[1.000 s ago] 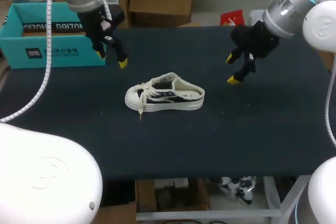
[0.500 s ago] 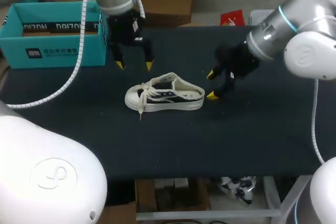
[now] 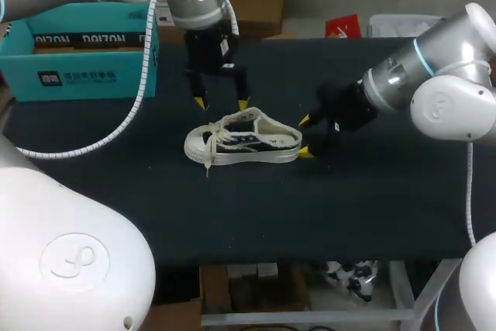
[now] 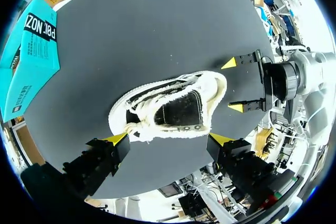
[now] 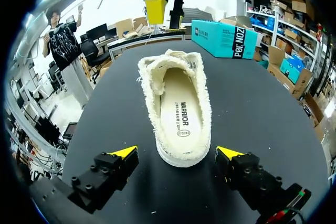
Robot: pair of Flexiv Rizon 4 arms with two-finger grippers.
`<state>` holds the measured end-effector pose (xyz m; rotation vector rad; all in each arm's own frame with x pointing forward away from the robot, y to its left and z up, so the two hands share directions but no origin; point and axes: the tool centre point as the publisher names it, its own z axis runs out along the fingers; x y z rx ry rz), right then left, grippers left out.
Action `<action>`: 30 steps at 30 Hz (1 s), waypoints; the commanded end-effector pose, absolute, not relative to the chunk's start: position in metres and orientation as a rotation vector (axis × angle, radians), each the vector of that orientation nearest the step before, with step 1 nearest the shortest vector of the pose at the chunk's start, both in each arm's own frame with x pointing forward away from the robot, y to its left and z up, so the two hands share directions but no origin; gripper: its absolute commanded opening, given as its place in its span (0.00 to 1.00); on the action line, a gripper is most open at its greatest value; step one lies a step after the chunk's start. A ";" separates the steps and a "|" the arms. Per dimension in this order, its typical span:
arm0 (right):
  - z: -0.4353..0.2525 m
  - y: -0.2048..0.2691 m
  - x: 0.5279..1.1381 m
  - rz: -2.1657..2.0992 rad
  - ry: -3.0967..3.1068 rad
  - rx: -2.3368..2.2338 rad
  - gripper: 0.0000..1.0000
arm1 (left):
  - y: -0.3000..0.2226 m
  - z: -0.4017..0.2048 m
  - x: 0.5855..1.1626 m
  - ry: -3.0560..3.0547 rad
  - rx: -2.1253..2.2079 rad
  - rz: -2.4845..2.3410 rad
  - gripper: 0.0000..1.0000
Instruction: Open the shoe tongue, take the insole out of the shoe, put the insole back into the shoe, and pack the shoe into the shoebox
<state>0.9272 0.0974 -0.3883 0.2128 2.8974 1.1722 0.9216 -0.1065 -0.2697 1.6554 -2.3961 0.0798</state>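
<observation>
A cream and black shoe point(image 3: 242, 143) lies on its sole mid-table, toe to the left. My left gripper point(image 3: 222, 104) hangs open just behind and above its laces; in the left wrist view the shoe point(image 4: 168, 107) lies ahead of that gripper point(image 4: 168, 139), not touched. My right gripper point(image 3: 305, 137) stands open at the heel, one tip on each side of it. From the right wrist, the shoe point(image 5: 178, 108) points away from the gripper point(image 5: 177, 152), its white insole point(image 5: 181, 114) inside it. The teal shoebox point(image 3: 77, 52) stands open at the far left.
The dark table top point(image 3: 372, 207) stretches to the right and front of the shoe. A red object point(image 3: 343, 26) sits at the table's far edge. My left arm's white cable point(image 3: 143, 75) hangs in front of the shoebox.
My left gripper has come from beside the shoebox rightward and forward to the shoe's laces. My right gripper has moved left and down to the heel. The shoe has stayed put.
</observation>
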 end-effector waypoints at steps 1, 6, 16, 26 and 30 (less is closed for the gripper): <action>-0.401 0.106 0.937 1.211 2.901 0.200 1.00 | -0.117 -0.277 0.927 -2.394 1.634 0.060 1.00; -0.404 0.118 0.943 1.248 2.883 0.174 1.00 | -0.126 -0.285 0.930 -2.389 1.590 0.033 1.00; -0.422 0.136 0.944 1.347 2.883 0.150 1.00 | -0.132 -0.290 0.931 -2.391 1.596 0.011 1.00; -0.432 0.143 0.947 1.421 2.863 0.132 1.00 | -0.140 -0.295 0.932 -2.390 1.625 -0.016 1.00; -0.434 0.142 0.946 1.444 2.837 0.128 0.61 | -0.145 -0.292 0.927 -2.409 1.657 -0.021 1.00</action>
